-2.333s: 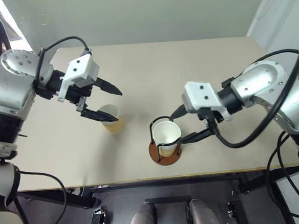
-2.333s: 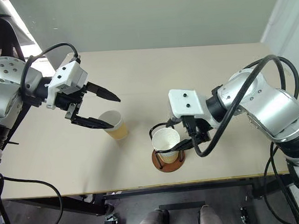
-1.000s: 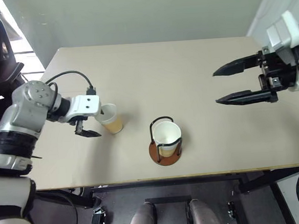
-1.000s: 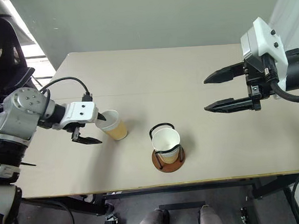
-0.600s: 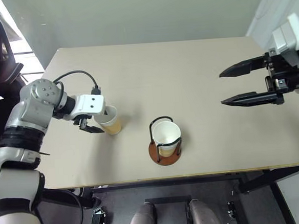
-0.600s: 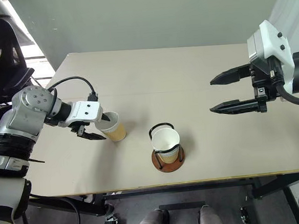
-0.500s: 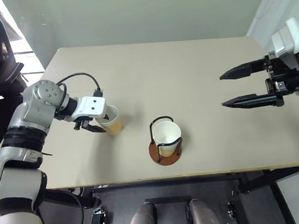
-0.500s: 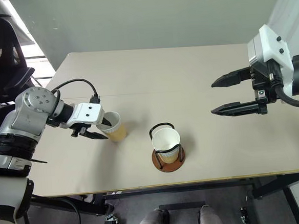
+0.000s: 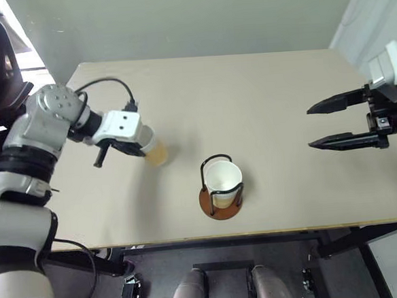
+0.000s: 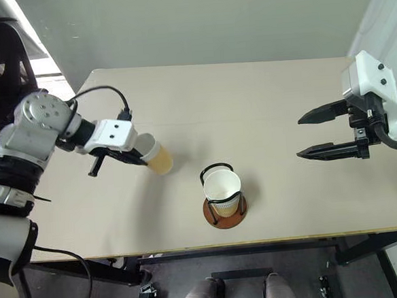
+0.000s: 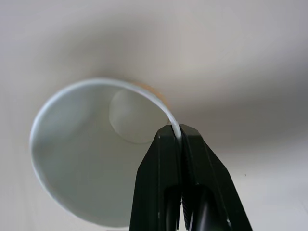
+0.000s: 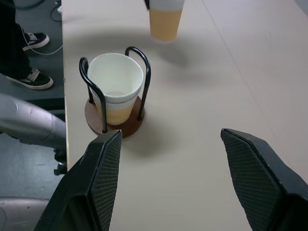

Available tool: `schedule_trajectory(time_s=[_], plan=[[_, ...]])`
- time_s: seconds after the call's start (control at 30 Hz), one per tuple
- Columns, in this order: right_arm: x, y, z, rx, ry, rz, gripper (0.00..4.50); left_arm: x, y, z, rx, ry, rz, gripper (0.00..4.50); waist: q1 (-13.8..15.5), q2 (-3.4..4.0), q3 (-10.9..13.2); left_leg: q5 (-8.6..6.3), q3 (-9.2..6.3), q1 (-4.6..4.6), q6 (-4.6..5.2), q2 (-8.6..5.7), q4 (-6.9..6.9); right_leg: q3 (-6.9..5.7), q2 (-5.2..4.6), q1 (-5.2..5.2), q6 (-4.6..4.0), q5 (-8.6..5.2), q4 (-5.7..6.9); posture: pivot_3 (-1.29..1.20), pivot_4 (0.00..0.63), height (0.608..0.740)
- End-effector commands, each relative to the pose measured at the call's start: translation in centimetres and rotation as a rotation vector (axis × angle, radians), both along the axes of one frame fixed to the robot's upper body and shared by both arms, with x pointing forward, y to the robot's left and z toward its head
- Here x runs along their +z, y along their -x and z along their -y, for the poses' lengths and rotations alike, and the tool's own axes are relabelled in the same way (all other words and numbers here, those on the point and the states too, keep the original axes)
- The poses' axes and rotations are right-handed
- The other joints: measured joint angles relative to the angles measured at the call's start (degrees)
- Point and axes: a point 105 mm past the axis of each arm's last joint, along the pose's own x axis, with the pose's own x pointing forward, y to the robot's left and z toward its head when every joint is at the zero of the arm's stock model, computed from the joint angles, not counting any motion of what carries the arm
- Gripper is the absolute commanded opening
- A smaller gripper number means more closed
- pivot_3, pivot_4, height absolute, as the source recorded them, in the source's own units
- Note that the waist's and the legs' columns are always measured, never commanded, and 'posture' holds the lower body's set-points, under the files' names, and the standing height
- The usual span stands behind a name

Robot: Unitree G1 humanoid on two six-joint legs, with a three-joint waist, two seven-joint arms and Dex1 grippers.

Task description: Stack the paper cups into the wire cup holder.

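A: Fingers, left gripper (image 11: 177, 137)?
B: Both black fingers (image 11: 159, 173) pressed together on the white rim of a paper cup (image 10: 159, 158), one inside the mouth, one outside. The wall is pinched between them on the rim's near side, and the cup's white inside and round bottom lie open beyond the fingertips.

A: Position of that cup?
B: Raised off the beige table (image 9: 263, 97), tilted, tan-yellow body pointing toward the table's middle. Its shadow lies on the surface below. It hangs to the left of the holder, apart from it.

A: Fingers, right gripper (image 9: 333, 122)?
B: Spread wide, nothing between them. One finger (image 12: 98, 183) and its partner stand at either side of the right wrist view, with bare table between. The gripper hovers over the table's right part, well apart from the holder.

A: Wire cup holder (image 9: 221, 203)?
B: Reddish-brown disc base near the front edge, centre of the table, black wire uprights and loop standing. One nested cup (image 12: 115, 84) sits upright inside the wires, white mouth up, tan band low on its side.

A: Relation of held cup to holder?
B: Up and to the left of it in the head views; beyond it in the right wrist view. Not touching.
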Motion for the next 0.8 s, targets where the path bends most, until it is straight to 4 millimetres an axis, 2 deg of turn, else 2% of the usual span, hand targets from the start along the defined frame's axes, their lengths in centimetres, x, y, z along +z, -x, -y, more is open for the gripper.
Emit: schedule_trajectory(time_s=[0.03, 0.27, 0.37, 0.63, 0.8], plan=[[1.5, 0.8, -0.2, 0.042, -0.021, 0.101, 3.32, 3.4, 1.1, 2.7, -0.104, 0.072, 0.006, 0.07, 0.07, 0.0, 0.0, -0.01, -0.01, -0.05, 0.01, 0.0, -0.01, -0.03, 0.0, 0.0, 0.03, 0.02, -0.07, 0.0, 0.15, 0.74], [1.8, 2.6, -1.3, 0.161, -0.135, 0.075, 3.32, 7.8, 3.1, 7.8, -0.286, 0.146, 0.016, 0.07, 0.19, 0.02, 0.01, -0.11, -0.04, -0.39, 0.18, 0.02, 0.11, -0.13, -0.12, -0.01, 0.24, 0.13, -0.56, 0.0, 0.15, 0.74], [2.2, 3.4, -1.9, 0.227, -0.2, 0.098, 3.32, 8.7, 4.2, 9.5, -0.357, 0.161, -0.001, 0.07, 0.32, 0.04, 0.02, -0.17, -0.09, -0.57, 0.25, 0.0, 0.21, -0.36, -0.15, -0.02, 0.31, 0.12, -0.64, 0.0, 0.15, 0.74], [2.6, 4.7, -2.3, 0.274, -0.256, 0.057, 3.32, 10.4, 6.0, 11.8, -0.472, 0.161, 0.001, 0.07, 0.57, 0.15, 0.08, -0.22, -0.32, -0.74, 0.28, 0.04, 0.55, -0.68, -0.17, 0.06, 0.39, 0.11, -0.6, 0.0, 0.15, 0.74], [3.1, 5.3, -2.1, 0.269, -0.264, 0.009, 3.32, 10.3, 6.9, 12.1, -0.529, 0.118, 0.005, 0.07, 0.75, 0.18, 0.09, -0.21, -0.33, -0.7, 0.27, -0.12, 0.7, -0.82, -0.11, 0.25, 0.39, 0.11, -0.62, 0.0, 0.15, 0.74]])
